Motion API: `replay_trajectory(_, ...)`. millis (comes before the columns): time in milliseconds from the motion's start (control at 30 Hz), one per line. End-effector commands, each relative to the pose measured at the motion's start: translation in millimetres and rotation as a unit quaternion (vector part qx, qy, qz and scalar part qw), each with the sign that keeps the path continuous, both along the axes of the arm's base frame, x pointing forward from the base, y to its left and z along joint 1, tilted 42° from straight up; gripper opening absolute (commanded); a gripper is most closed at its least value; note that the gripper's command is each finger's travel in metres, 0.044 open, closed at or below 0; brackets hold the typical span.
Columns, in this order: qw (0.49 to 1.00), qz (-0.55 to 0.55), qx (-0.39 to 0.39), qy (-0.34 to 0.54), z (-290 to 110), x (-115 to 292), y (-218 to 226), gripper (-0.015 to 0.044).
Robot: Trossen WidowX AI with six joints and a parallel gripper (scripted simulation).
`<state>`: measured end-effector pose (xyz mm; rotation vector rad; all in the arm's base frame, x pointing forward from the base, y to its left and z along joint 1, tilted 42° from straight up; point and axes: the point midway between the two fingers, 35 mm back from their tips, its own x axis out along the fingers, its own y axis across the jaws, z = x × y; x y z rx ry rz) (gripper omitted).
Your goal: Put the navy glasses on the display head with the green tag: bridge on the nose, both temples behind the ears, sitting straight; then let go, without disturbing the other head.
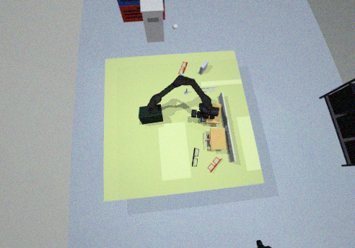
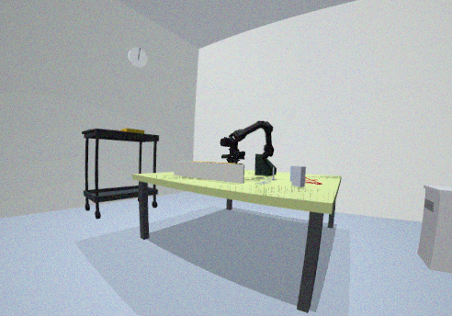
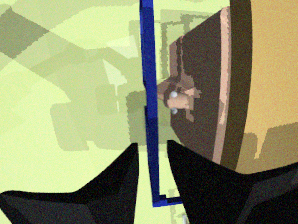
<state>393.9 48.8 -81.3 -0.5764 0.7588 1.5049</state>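
With its fingers parted off the navy glasses [image 3: 148,83], the gripper [image 3: 153,163] is releasing; next, retreat clear of the head [image 3: 266,63] beside it.

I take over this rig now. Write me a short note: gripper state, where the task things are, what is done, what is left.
Gripper: fingers parted, gap visible on both sides of the navy glasses frame; it grips nothing.
Glasses: at the display head under the arm, beside the grey rail.
Done: glasses brought to the head, release begun.
Left: confirm bridge, temples and green tag (not readable here), retract without touching the other head.
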Motion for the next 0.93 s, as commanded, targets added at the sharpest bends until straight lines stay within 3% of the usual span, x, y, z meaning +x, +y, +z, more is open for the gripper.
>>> replay_trajectory(0,1.0,0.0,0.0,0.0,0.0,0.0,0.1,0.0107)
replay_trajectory(333,1.0,0.009,-0.004,0.01,23.6,1.2,-21.3,0.0107)
replay_trajectory(867,1.0,0.009,-0.005,0.011,43.6,-52.1,-33.3,0.0107)
replay_trajectory(900,1.0,0.006,-0.004,0.01,42.0,-45.4,-32.1,0.0134)
